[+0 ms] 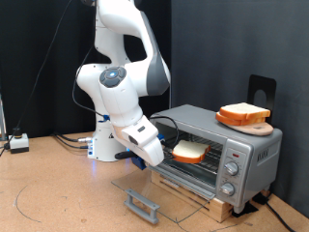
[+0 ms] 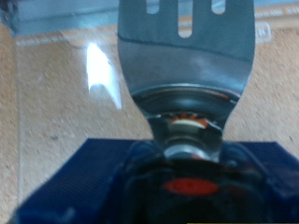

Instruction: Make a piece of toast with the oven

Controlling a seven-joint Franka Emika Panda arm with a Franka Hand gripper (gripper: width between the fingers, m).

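the gripper [image 1: 148, 147] sits low in front of the open toaster oven [image 1: 241, 145], angled down toward its mouth. the exterior view hides the fingers behind the white hand, so from there i cannot tell how they stand. the wrist view shows a metal spatula [image 2: 192, 56] with slots in its blade running straight out from the hand, its neck seated at the base of the dark finger housing. that suggests the pincer is clamped on the spatula's handle, though the grip itself is out of sight, so i leave it as cannot tell.

the piece of toast [image 1: 189, 151] lies just beyond the pincer, on the spatula's blade at the mouth of the oven cavity, pale face up with its golden crust showing. it looks to be resting on the blade, not on the rack. the glass door [image 1: 159, 188] is folded down flat below and ahead of the pincer, its grey bar handle [image 1: 142, 205] nearest the exterior view's bottom; it likely lies open so the tool has a clear path in.

above and well beyond the pincer, on the oven's roof, two more bread slices rest stacked on a round wooden board [image 1: 249, 126]. the two knobs [image 1: 230, 179] face out on the front panel, past the cavity.
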